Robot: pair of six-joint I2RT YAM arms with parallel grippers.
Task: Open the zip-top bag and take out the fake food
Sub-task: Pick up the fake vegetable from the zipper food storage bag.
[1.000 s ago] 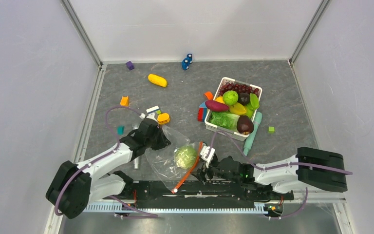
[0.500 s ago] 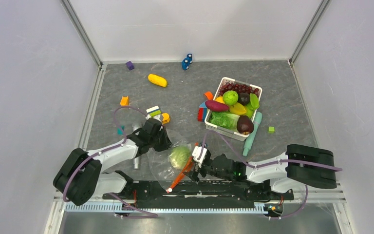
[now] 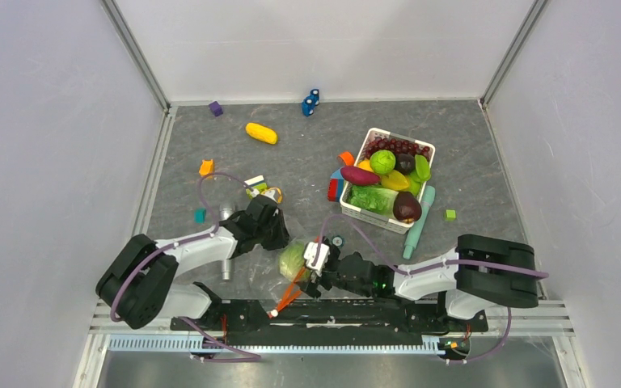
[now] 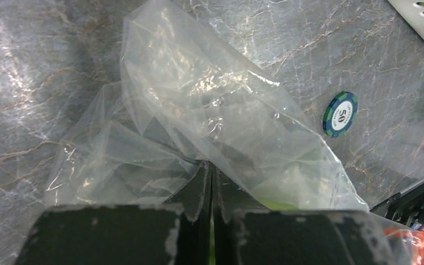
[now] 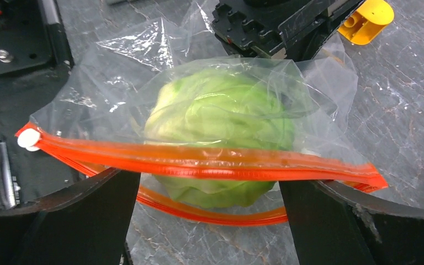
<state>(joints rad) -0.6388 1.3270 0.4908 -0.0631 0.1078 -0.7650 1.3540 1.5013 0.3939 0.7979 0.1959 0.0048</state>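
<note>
The zip-top bag [image 3: 285, 271] lies bunched near the front edge, and its red-orange zipper strip [image 5: 210, 163] is parted into two bands. A white slider [image 5: 28, 139] sits at the strip's left end. The fake food inside is a pale green cabbage [image 5: 221, 116], which bulges at the mouth between the bands. My left gripper [image 4: 210, 171] is shut on the clear plastic at the bag's far end [image 3: 277, 240]. My right gripper [image 5: 207, 187] is open wide at the mouth [image 3: 310, 272], one finger on each side of it, the upper band across the fingers.
A white basket [image 3: 361, 214] full of toy produce stands right of centre, with a teal cylinder [image 3: 417, 222] beside it. A poker chip [image 3: 337, 240] lies near the bag. A yellow corn cob [image 3: 261, 132] and coloured blocks [image 3: 206, 167] are scattered on the far left.
The right gripper has opened wider and slid left up to the bag's mouth. The left gripper has shifted right, bunching the bag; the cabbage has moved slightly left.
</note>
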